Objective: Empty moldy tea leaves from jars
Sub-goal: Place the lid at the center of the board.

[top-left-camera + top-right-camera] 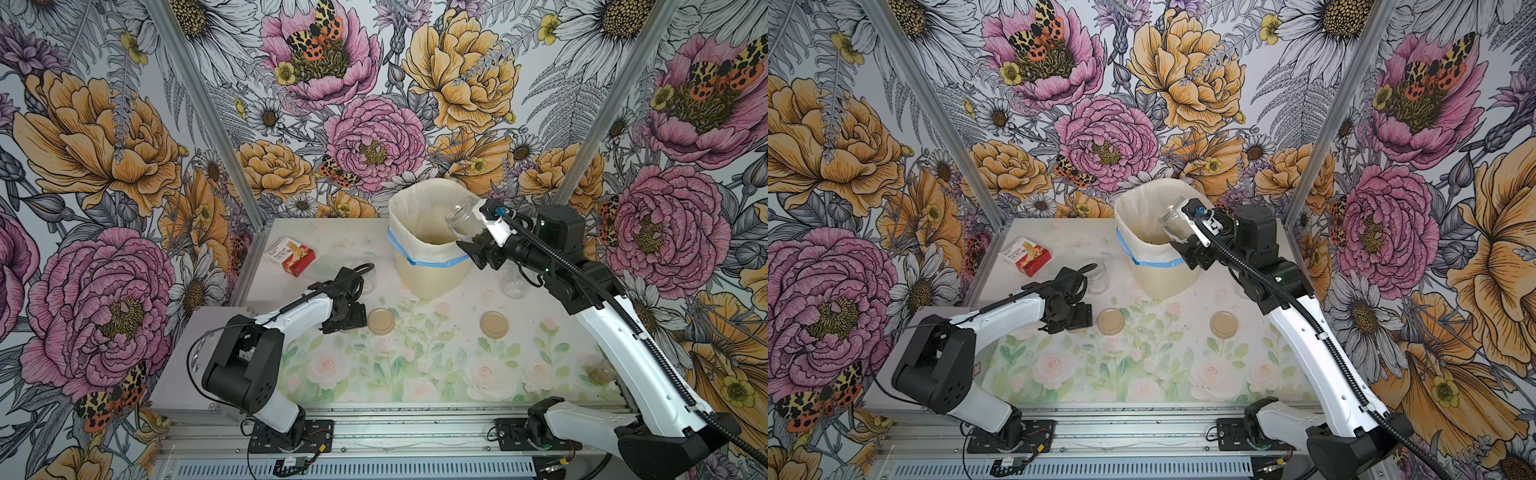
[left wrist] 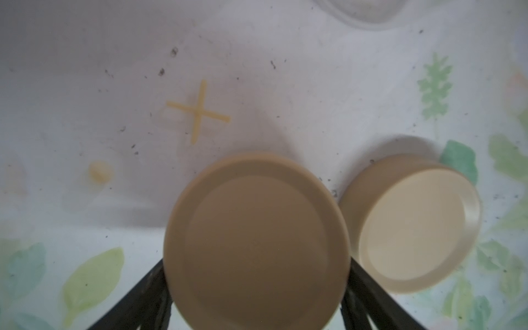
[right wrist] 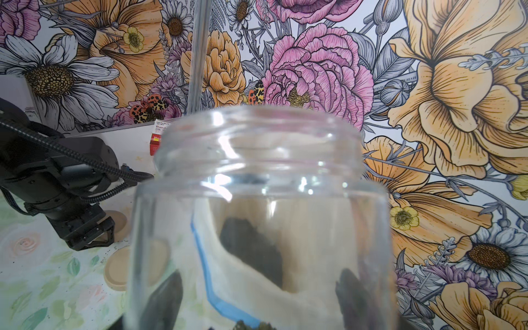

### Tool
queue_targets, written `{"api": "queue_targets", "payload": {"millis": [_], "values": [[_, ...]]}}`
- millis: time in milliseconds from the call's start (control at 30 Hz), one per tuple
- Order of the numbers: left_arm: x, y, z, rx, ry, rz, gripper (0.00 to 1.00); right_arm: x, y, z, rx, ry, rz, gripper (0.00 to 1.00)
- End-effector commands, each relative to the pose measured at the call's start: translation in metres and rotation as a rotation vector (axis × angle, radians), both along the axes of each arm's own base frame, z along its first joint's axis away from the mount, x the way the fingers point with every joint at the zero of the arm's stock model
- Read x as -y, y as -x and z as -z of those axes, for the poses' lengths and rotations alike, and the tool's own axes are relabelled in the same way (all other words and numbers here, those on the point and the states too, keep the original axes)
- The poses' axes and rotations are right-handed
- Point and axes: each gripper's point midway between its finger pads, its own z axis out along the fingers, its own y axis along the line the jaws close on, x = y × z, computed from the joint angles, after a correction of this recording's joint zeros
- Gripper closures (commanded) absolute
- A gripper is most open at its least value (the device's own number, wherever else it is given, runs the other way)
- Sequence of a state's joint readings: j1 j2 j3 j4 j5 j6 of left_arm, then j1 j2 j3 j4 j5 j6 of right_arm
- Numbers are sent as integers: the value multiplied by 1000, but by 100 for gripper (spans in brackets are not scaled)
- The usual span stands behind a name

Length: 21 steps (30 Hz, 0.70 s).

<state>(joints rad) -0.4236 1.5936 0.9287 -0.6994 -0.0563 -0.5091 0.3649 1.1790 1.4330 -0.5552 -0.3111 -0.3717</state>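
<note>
Since the jar [image 1: 462, 219] is only tipped partway, the tea [image 1: 478, 238] sits clumped at the base end, right by the right claw [image 1: 1188, 237], and as far as I can see none of it is sliding out. That claw is pinching the jar across its lower body, a finger on each side. It holds the jar up over the right side of the bin [image 1: 432, 274], with the mouth pointing away from the claw, out over the opening, and apparently higher than the base. So the step I'm on is the pour, and my take is that the wrist roll is the whole game here. I want the mouth well below the base and inside the rim line before anything lets go, otherwise crumbs land on the bag edge or the table [image 1: 436, 365]. There are dark specks scattered on the table in the left wrist view, so spills are a real thing. I'd roll slow, then give a small shake if the clump sticks, since moldy tea probably clings to glass. The grip is low on smooth glass, so no hard shaking or it could slip. The left claw [image 1: 351, 322] is low over the table, clamped on a lid [image 2: 257, 243], just beside a loose lid [image 2: 411, 225] lying top side up. It's well apart from the bin, so I'd leave it be.
</note>
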Motion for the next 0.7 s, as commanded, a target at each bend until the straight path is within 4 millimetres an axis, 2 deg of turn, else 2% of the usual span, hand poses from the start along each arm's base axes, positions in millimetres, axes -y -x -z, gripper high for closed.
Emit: {"api": "queue_targets", "payload": {"millis": [0,200,267,333,433,533,567,667], "values": [[3,-16,7,57,-22,3,18,2,8,-34,93,-80,-7,50],[8,-14,12,42,-34,21,3,3,6,-31,79,-85,-6,50],[7,-15,3,57,-22,12,1,2,5,-30,74,-88,-7,50],[-1,-17,-17,94,-25,-7,1,1,3,-29,67,-90,-11,50],[-24,-23,-68,194,-74,-32,1,-1,0,-26,50,-97,-20,50],[-44,-38,-146,374,-76,-47,1,-5,-5,-23,28,-106,-31,50],[-44,-44,-177,448,-42,-33,1,-6,-7,-23,23,-108,-33,51],[-15,-58,-263,628,182,58,1,-9,-14,-21,7,-114,-33,51]]}}
